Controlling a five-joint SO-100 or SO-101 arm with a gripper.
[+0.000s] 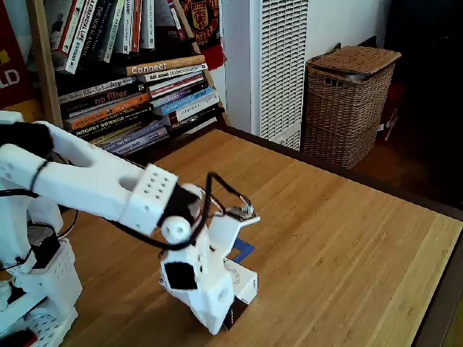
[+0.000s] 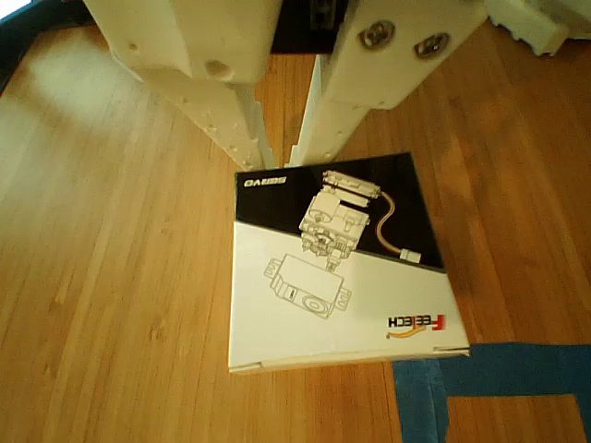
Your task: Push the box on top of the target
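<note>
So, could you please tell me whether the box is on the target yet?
Not yet: the box sits beside the target, only its corner reaching the blue tape.

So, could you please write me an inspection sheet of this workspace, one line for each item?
Surface: wooden table, bare boards, sunlit.
Job's things: the box lies flat on the wood, printed top face up; the target, a blue tape outline, lies just beyond the box's lower right corner in the other view, and the box does not cover it yet.
Clutter: nothing seen on the table.
Grippers: the gripper has its fingers slightly apart, tips at the box's top edge in the other view, holding nothing.
Cables: black wires loop over the wrist.
Surroundings: bookshelf, white heater, wicker basket.
</note>
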